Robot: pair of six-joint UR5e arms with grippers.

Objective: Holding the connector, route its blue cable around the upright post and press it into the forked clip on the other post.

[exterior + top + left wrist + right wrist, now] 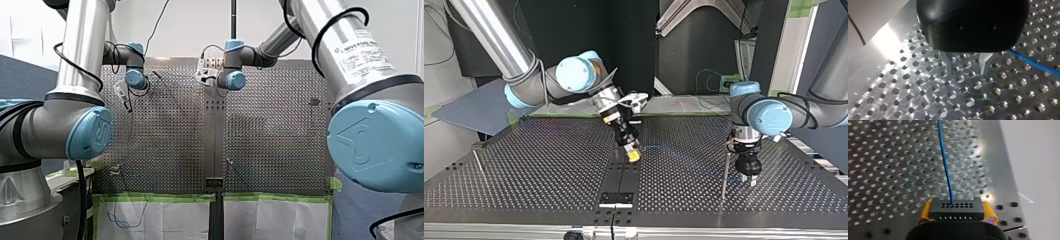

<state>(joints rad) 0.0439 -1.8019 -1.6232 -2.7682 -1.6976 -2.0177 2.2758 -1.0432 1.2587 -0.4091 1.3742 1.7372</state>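
Two yellow pads [926, 211] of right gripper [957, 208] clamped on black connector [957, 206], one per flank. Judged best: keep grip square, swing connector wide past upright post [725, 172], hold blue cable [945, 162] low and lightly taut, no kinks. Cable out of connector's face, straight ahead of pads over perforated table [885, 170]. Left gripper [965, 67]: metal fingers [949, 65] parted, nothing between, cable just beside, clear of them. Upright post close by left gripper in top view; thin second post [478, 161] well apart at that view's left, fork not discernible.
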